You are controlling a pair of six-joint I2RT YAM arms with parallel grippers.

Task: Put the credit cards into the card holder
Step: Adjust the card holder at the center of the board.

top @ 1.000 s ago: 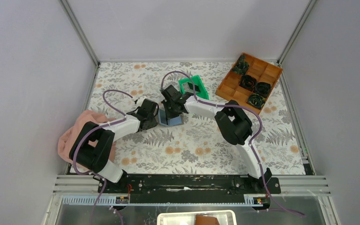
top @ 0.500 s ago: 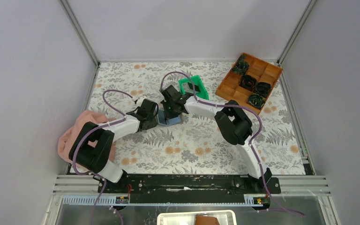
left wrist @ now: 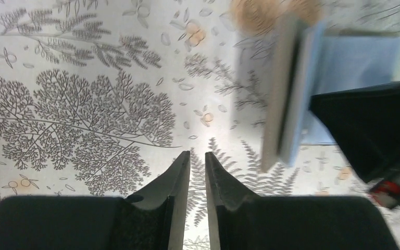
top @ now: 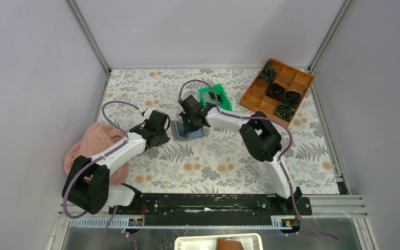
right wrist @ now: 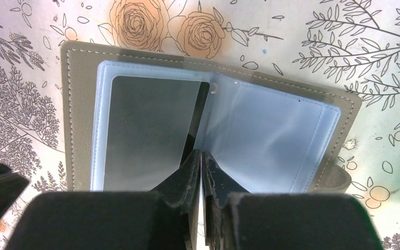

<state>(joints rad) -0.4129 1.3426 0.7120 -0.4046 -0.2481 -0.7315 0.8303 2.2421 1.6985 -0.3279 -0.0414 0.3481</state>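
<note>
The card holder [top: 187, 131] lies open on the floral table. The right wrist view shows its grey cover [right wrist: 83, 78] and blue clear pockets. A grey credit card [right wrist: 146, 130] sits in the left pocket. My right gripper [right wrist: 201, 152] is shut, with its tips on the holder's middle fold. A dark thin strip runs up from the tips, and I cannot tell if it is a card. My left gripper [left wrist: 197, 154] is all but shut and empty, over bare table left of the holder [left wrist: 291, 104]. It also shows in the top view [top: 164, 134].
A green bin [top: 220, 100] with a small grey flat thing inside stands just behind the holder. A brown compartment tray [top: 306, 88] with dark parts is at the back right. A pink cloth [top: 91, 146] lies at the left edge under the left arm.
My left arm has lifted and moved slightly to the left, still beside the holder. My right gripper stays on the holder, which has shifted a little and lies more open.
</note>
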